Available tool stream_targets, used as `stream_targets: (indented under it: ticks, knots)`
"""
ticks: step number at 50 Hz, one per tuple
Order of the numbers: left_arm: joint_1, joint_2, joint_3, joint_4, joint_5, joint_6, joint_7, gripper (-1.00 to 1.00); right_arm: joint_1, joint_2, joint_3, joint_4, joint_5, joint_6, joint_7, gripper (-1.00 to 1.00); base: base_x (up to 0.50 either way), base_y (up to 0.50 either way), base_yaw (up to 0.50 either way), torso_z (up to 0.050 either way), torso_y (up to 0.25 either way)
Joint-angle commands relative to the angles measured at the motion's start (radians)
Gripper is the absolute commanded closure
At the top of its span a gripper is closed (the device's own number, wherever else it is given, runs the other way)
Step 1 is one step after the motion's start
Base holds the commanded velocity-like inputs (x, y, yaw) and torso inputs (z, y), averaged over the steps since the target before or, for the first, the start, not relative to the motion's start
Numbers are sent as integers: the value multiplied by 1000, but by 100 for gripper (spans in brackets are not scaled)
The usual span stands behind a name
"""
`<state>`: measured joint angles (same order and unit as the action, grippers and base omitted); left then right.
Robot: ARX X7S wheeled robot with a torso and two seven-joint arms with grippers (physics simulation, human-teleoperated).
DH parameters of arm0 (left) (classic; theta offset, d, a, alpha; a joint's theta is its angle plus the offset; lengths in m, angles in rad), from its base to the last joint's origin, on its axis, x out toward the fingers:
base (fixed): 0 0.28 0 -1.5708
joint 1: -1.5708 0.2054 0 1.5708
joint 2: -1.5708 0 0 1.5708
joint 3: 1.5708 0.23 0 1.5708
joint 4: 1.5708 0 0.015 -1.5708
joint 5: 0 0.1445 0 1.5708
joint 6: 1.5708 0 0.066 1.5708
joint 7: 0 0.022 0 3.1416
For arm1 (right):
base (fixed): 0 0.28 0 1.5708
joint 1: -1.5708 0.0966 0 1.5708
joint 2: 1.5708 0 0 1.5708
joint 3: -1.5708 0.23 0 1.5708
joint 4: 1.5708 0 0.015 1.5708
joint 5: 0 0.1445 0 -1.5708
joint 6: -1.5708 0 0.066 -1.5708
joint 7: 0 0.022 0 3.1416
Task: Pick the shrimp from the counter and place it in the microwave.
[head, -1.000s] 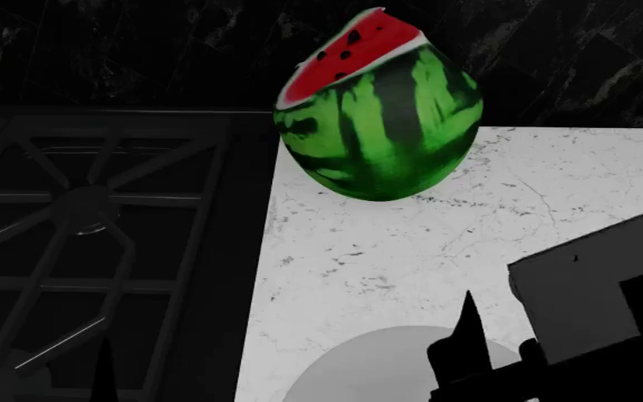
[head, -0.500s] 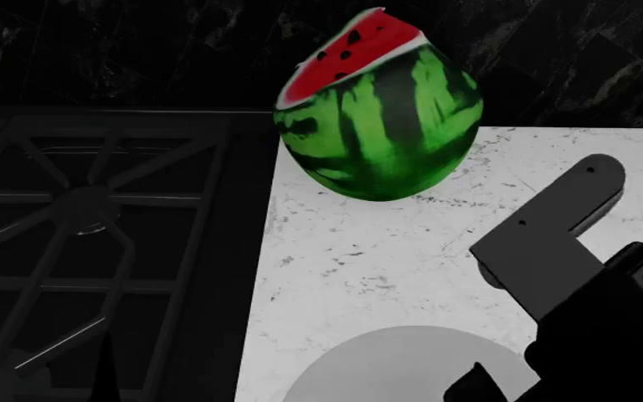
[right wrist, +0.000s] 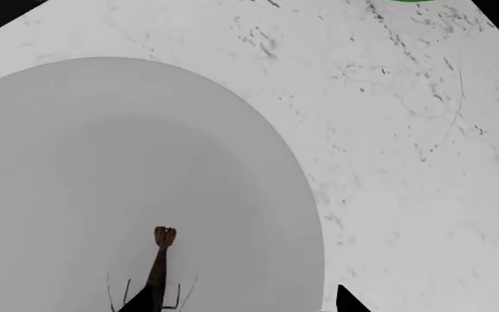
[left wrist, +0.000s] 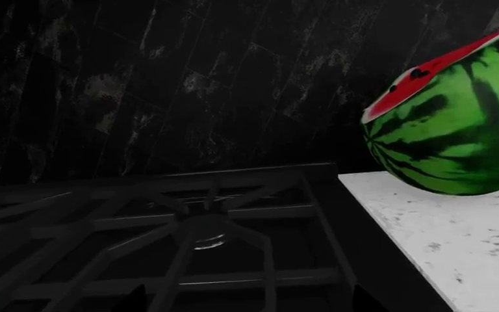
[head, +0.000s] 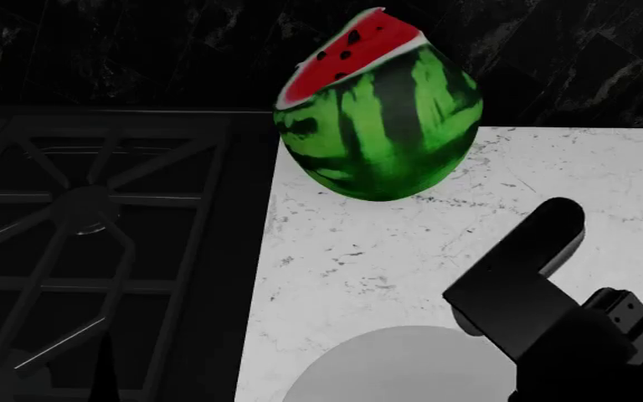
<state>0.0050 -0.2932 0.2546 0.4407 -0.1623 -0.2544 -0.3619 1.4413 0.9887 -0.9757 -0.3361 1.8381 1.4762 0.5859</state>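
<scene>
The shrimp (right wrist: 158,263), a thin dark brown body with fine feelers, lies on the round grey plate (right wrist: 76,149) in the right wrist view. My right gripper (right wrist: 242,305) hangs open just above the plate. One fingertip (right wrist: 137,303) overlaps the shrimp's lower end, and the other (right wrist: 350,301) is over the plate's rim. Nothing is held. In the head view the right arm (head: 522,285) covers part of the plate (head: 388,368), and the shrimp is hidden there. My left gripper (head: 43,368) is open over the stove. The microwave is out of view.
A large green-striped cut watermelon (head: 380,109) stands at the back of the white speckled counter (head: 344,251), near its left edge. The black gas stove (head: 87,209) with grates fills the left. A dark marbled wall (left wrist: 189,84) stands behind.
The right arm has swung: its fingertip showed over the plate a second ago, then the arm link rose toward the right, and now it sits lower and further left. The left arm is still.
</scene>
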Motion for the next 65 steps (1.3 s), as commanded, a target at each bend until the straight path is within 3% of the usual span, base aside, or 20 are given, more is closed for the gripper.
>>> stream_targets:
  ticks: [1,55,65]
  knots:
    - [11,13,-36,-48,-34,12,35,-100,-1,-16,-34,-7,43,-37,6,-100,0,0,0,0,0]
    - [16,-1,-24,-29,-44,-1,-1,-100,-148,-31,-162,-31,58,-105,44,-100,1,1,1,0,0]
    - [18,-6,-17,-21,-25,-6,-18,-100,-204,-45,-173,-18,-33,-128,-16,-100,0,0,1,0,0]
